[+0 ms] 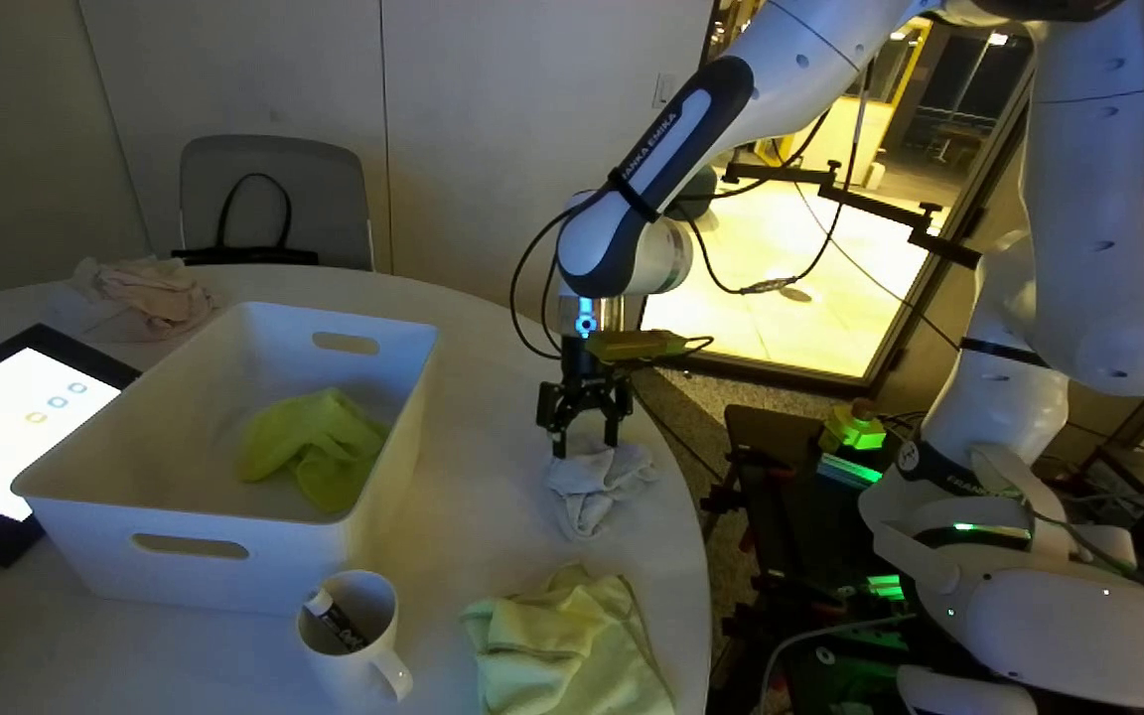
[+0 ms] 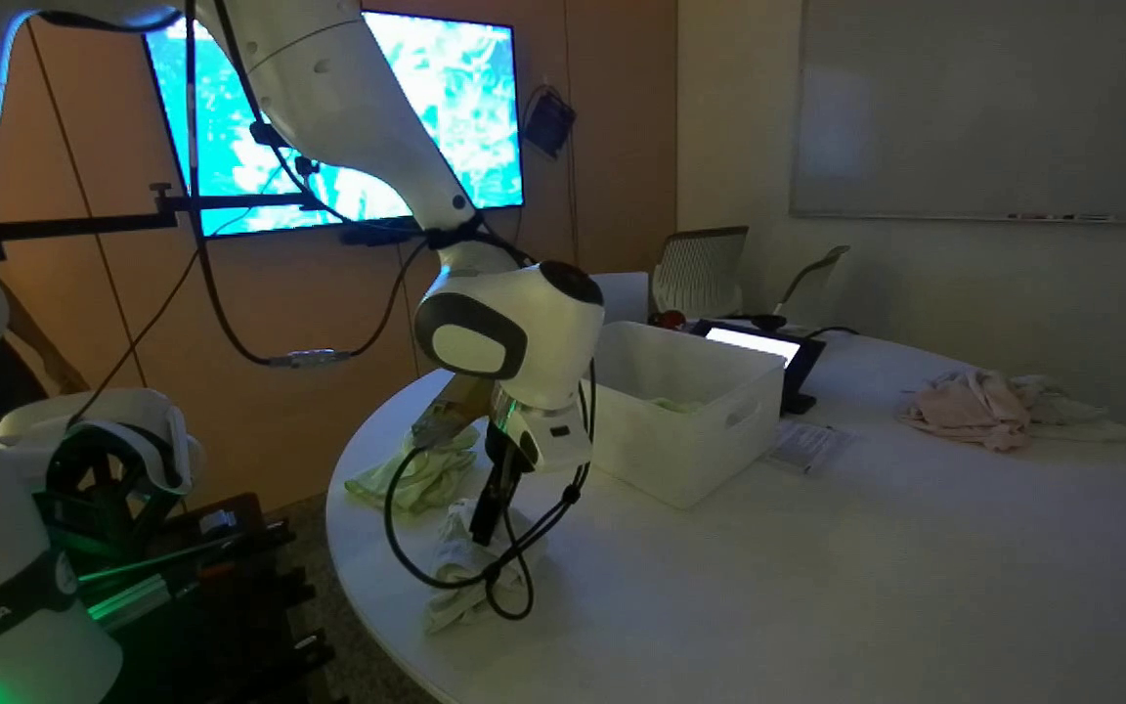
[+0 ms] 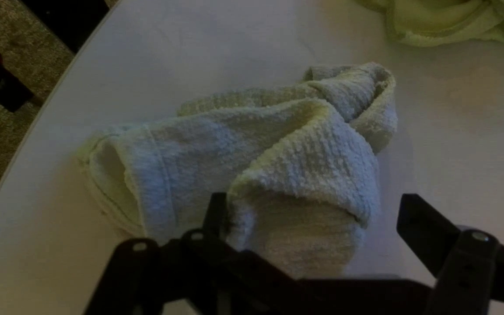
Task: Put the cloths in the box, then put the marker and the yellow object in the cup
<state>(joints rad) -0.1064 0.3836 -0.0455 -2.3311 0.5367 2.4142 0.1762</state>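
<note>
1. My claw (image 1: pixel 585 444): jaws apart, holding nothing, above the grey cloth (image 3: pixel 256 153); contact I cannot tell.
2. Risk: the grey cloth lies loose, so I may pinch only a top fold and drop it.
3. Its make: ribbed, nubbly, crumpled.
4. In an exterior view, from the claw: smooth plastic box (image 1: pixel 284 566), nine o'clock, green cloth (image 1: pixel 319 447) inside; plush pale cloth (image 1: pixel 572 650), six; white cup (image 1: pixel 339 677), eight, marker (image 1: pixel 339 624) inside.
</note>
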